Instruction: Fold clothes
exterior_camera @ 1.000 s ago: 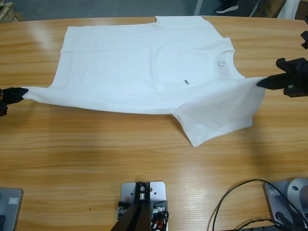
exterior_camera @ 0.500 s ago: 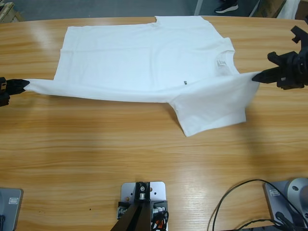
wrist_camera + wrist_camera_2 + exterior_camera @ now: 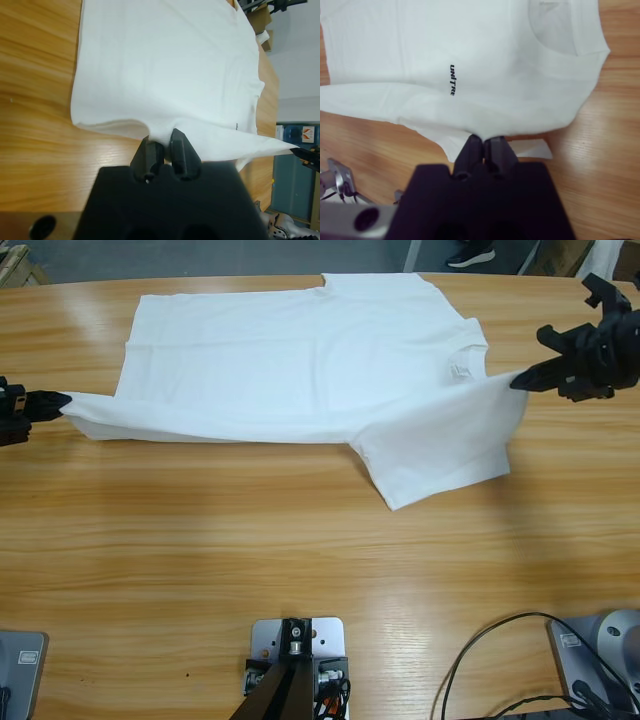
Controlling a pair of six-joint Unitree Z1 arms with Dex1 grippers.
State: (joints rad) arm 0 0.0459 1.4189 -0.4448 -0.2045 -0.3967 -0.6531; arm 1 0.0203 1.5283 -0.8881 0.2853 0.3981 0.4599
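Note:
The clothes are one white T-shirt [image 3: 300, 350] spread on the wooden table [image 3: 300, 570], collar to the right, with its near edge lifted and stretched between both grippers. My left gripper [image 3: 55, 400] is at the table's left edge, shut on the hem corner [image 3: 160, 131]. At the right, my right gripper [image 3: 520, 382] is shut on the shoulder cloth by the collar. A sleeve [image 3: 430, 455] hangs from the raised edge onto the table. Dark chest lettering [image 3: 454, 80] shows in the right wrist view, beyond the shut gripper [image 3: 482, 140]. A small neck label [image 3: 459, 371] sits at the collar.
Bare wood runs along the near half of the table. A black cable [image 3: 480, 650] loops at the near right. Beyond the far edge there is floor with a dark shoe [image 3: 470, 255].
Both grippers have moved toward the far side, carrying the shirt's near edge with them. The fold now covers the chest lettering in the high view, and the sleeve has slid farther in.

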